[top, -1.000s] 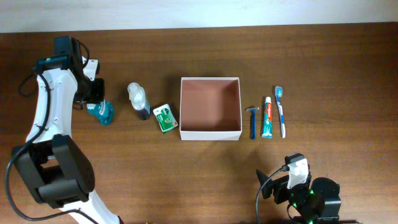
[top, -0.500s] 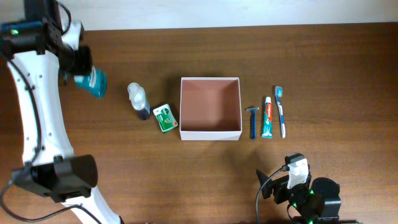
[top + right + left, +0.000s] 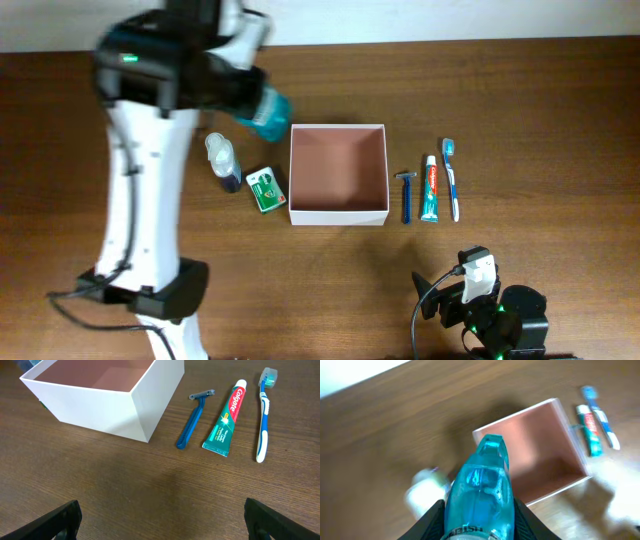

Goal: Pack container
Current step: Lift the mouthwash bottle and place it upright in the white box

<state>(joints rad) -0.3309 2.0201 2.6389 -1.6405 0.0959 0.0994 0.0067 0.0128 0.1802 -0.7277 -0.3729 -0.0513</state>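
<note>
container point(image 3: 338, 172) open-topped, nothing inside, mid-table point(image 3: 520, 90) | left gripper point(image 3: 479, 525) clamped on teal bottle point(image 3: 481, 485), held above container's far-left corner | right gripper point(image 3: 160, 520) apart, holding nothing | razor point(image 3: 406, 195), toothpaste point(image 3: 430, 188), toothbrush point(image 3: 452, 180) right of container | white-capped bottle point(image 3: 222, 160), green packet point(image 3: 266, 190) left

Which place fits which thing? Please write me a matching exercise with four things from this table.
Things:
1 mouthwash bottle
2 razor
3 toothpaste tube
4 green packet

Places:
A between razor and toothbrush
B held in the left fingers
C on the table, by the container wall away from the razor
D between container and toothpaste tube

Pairs: 1-B, 2-D, 3-A, 4-C
</note>
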